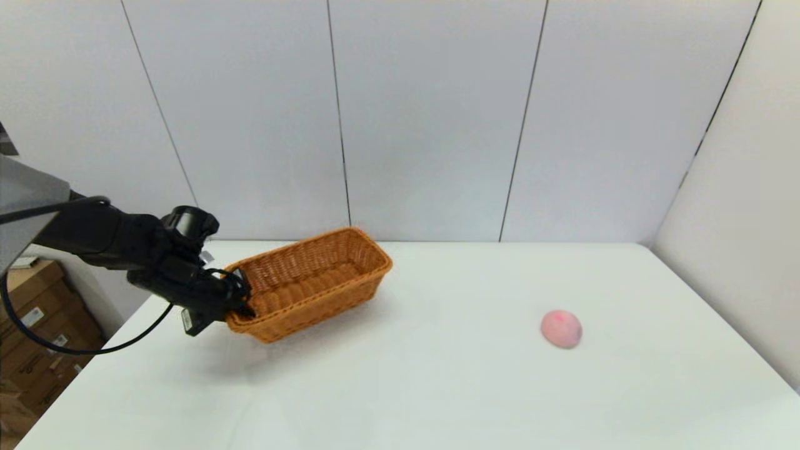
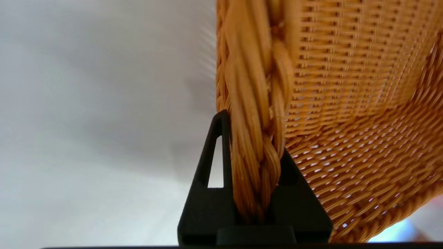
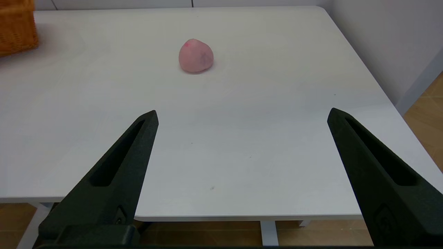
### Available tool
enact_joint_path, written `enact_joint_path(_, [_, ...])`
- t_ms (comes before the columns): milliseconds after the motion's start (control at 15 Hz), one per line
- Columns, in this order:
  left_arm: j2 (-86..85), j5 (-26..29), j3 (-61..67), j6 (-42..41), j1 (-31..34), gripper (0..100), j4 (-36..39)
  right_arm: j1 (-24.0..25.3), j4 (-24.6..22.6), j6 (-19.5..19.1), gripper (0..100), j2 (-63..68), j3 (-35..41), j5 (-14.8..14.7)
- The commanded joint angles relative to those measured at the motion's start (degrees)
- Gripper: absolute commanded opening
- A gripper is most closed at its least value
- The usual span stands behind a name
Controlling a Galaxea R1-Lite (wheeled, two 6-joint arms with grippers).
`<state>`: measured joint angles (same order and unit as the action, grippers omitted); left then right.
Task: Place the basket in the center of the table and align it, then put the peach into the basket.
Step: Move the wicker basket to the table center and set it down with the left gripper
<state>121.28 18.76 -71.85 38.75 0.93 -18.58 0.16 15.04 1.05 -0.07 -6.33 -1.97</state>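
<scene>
You are holding the basket [image 1: 310, 282] tilted, left gripper [image 1: 240, 306] clamped on one rim end; it risks swinging or slipping. Right gripper [image 3: 242, 116] is idling, spread wide.

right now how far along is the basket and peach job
Nothing looks finished. In hand: the left gripper is shut on the braided rim of the orange-brown woven wicker basket, which sits skewed at the far left of the white rectangular table, not centred. Left: centring and aligning it, then loading the small pale pink peach, lying alone to the right. The right gripper waits open near the table's front edge.
</scene>
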Motion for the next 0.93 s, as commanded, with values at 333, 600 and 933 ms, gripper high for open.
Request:
enact_joint_path(333, [-9.14,5.67,0.22,0.01,-11.82,0,-3.57,0.02,0.16,0.01,100,0.07,0.0,-0.05])
enact_joint_path(600, [-6.5,4.18,-2.15,0.01,-22.9,0,-3.57,0.02,0.07,0.01,100,0.07,0.0,-0.05])
enact_joint_path(933, [0.88,1.72,-4.17,-1.66,-28.7,0,-3.39,0.02,0.07,0.01,100,0.07,0.0,-0.05])
